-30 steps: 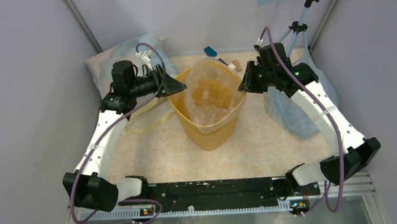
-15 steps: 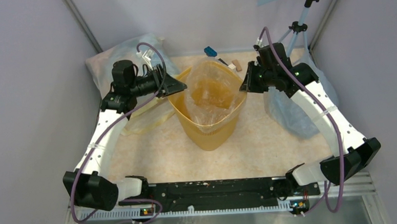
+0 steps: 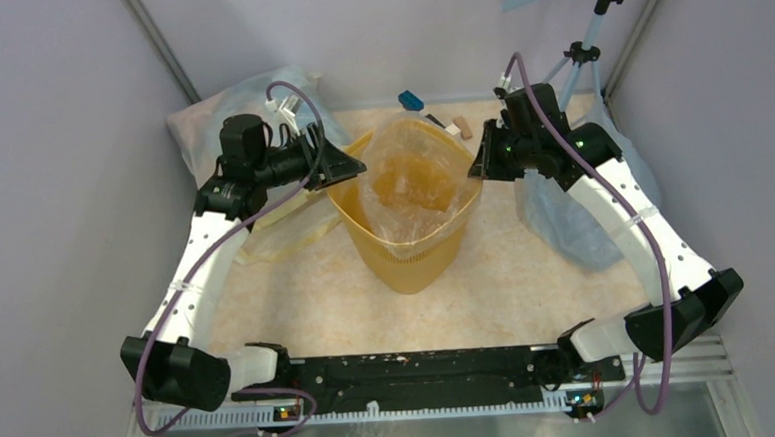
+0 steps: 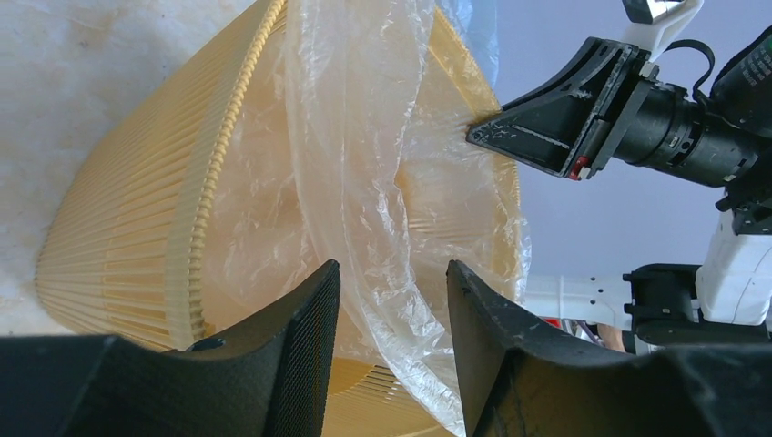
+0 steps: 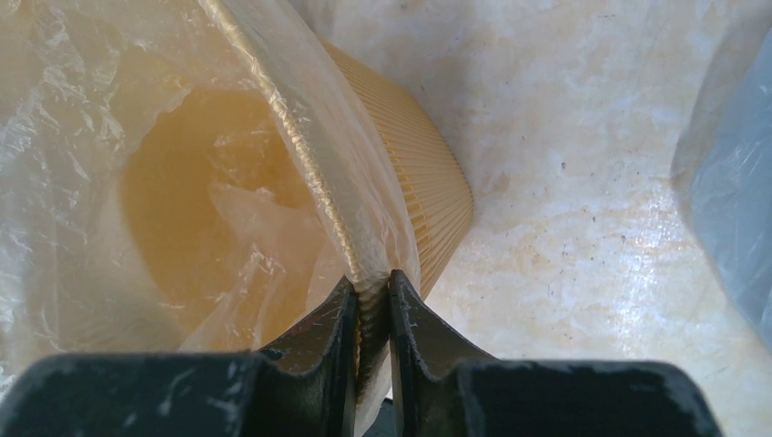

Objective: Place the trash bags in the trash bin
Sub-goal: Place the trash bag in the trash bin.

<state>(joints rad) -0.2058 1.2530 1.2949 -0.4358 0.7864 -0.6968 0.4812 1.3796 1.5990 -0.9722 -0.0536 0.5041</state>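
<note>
Trash bag (image 3: pixel 410 182) is sitting inside the trash bin (image 3: pixel 411 262), which is standing upright at the middle of the tabletop (image 3: pixel 368 310). The clear film is lining the inside, folding out over the rim at 4 o'clock and rising above it at 12 o'clock. That much you are getting from above.

The wrist cameras are giving you what the top view is hiding. Your right gripper (image 5: pixel 370 284), at the bin's 3 o'clock, is pinching the beaded rim with the film folded over it. Its jaws are drawn narrow, with only that edge between them. Your left gripper (image 4: pixel 391 273), at the bin's 9 o'clock, is standing with its jaws parted. A loose fold of film is hanging through the gap, and neither finger is visibly pressing it. You cannot tell from that view whether the rim itself is lying inside the gap.

At the sides you are working tight. A bluish sack (image 3: pixel 247 106) is lying at 10 o'clock behind the left arm, and a second bluish sack (image 3: pixel 564 224) is lying at 3 o'clock under the right arm. A pale yellowish film (image 3: pixel 284 229) is lying just beside the bin at 8 o'clock, and a small blue piece (image 3: pixel 410 100) is lying at 12 o'clock near the back wall. Bare tabletop is showing from the bin toward 6 o'clock, as far as the arm bases.
</note>
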